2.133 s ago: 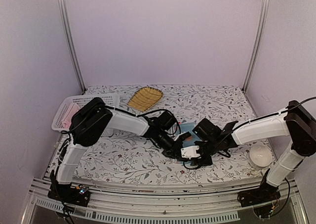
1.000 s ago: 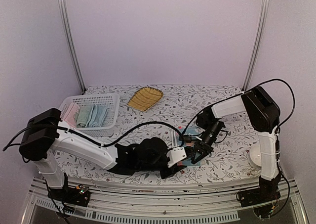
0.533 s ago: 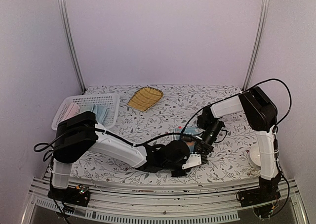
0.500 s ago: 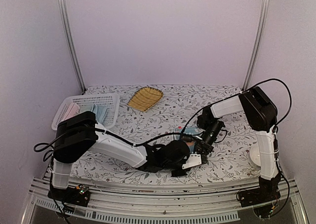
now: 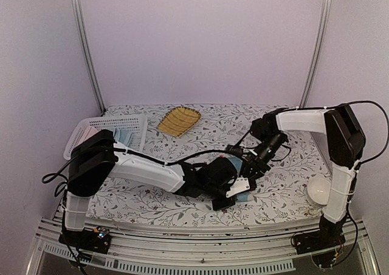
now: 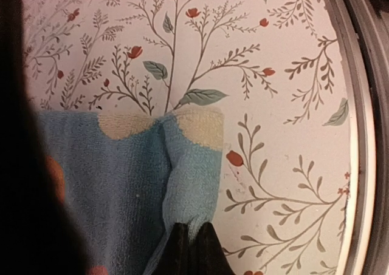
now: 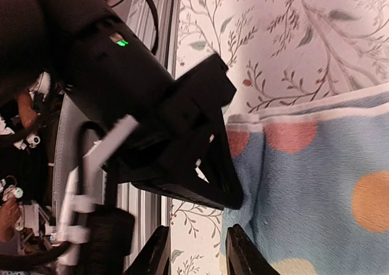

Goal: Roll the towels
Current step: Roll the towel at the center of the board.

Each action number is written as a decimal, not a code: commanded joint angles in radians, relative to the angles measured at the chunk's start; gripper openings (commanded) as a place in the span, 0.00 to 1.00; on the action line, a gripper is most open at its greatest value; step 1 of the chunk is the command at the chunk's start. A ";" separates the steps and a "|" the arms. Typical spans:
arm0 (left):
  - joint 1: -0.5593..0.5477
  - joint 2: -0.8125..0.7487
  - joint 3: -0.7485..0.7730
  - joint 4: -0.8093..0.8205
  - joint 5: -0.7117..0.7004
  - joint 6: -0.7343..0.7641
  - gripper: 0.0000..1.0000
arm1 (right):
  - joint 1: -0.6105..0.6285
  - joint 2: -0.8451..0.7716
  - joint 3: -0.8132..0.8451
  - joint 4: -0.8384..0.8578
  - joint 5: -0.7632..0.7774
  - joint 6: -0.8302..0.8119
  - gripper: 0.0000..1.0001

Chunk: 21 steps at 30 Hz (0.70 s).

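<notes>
The small light-blue towel with orange and yellow dots (image 5: 234,164) lies on the table's middle right. In the left wrist view my left gripper (image 6: 191,251) is shut, pinching a raised fold at the right edge of this printed towel (image 6: 115,184). From above, the left gripper (image 5: 235,193) sits at the towel's near side. My right gripper (image 7: 197,257) is open with nothing between its fingers, hovering beside the towel (image 7: 316,184) and close to the left gripper's black body (image 7: 182,135). The plain light-blue towel (image 5: 121,135) lies in the basket.
A white mesh basket (image 5: 85,132) stands at the back left. A yellow ribbed leaf-shaped tray (image 5: 178,120) lies at the back centre. A white bowl (image 5: 320,191) sits near the right arm's base. The table's front rail (image 6: 364,135) runs close to the towel.
My left gripper has shut on the towel's edge. My right gripper has opened, let go of the towel and risen straight up.
</notes>
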 commanded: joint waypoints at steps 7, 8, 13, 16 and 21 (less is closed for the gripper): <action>0.140 0.164 0.268 -0.415 0.530 -0.375 0.00 | -0.094 -0.432 -0.200 0.336 0.118 0.246 0.36; 0.155 0.175 0.278 -0.416 0.574 -0.400 0.00 | -0.095 -0.467 -0.226 0.362 0.130 0.258 0.36; 0.229 0.229 0.313 -0.396 0.756 -0.499 0.00 | -0.091 -0.614 -0.354 0.437 0.173 0.263 0.35; 0.259 0.264 0.341 -0.395 0.812 -0.563 0.00 | -0.048 -0.649 -0.438 0.482 0.275 0.204 0.37; 0.285 0.313 0.383 -0.410 0.864 -0.612 0.00 | 0.078 -0.624 -0.547 0.616 0.491 0.196 0.42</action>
